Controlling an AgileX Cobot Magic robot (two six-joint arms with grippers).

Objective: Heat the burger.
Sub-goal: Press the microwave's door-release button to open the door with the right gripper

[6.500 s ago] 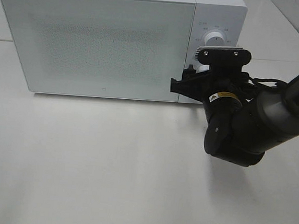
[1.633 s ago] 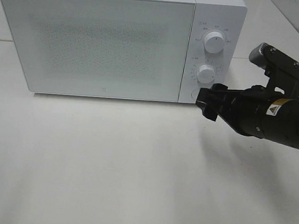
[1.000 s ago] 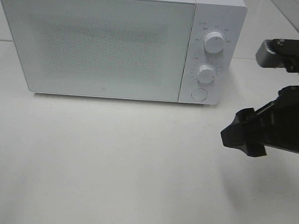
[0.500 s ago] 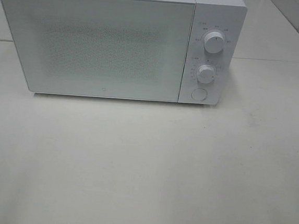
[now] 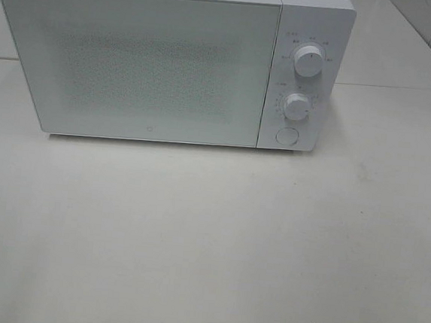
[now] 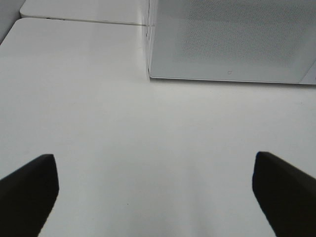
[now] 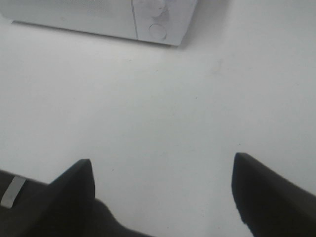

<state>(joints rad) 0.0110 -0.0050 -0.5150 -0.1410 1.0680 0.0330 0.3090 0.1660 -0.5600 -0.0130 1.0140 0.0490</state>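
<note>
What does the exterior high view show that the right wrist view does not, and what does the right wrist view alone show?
Only the exterior high view: the whole microwave with its door shut, and the upper knob and lower knob in full.

Only the right wrist view: the right gripper, open, with nothing between its fingers, above the table.

Both: the microwave's lower corner on the control side, with the round button, and the white table. Neither view shows the burger.
</note>
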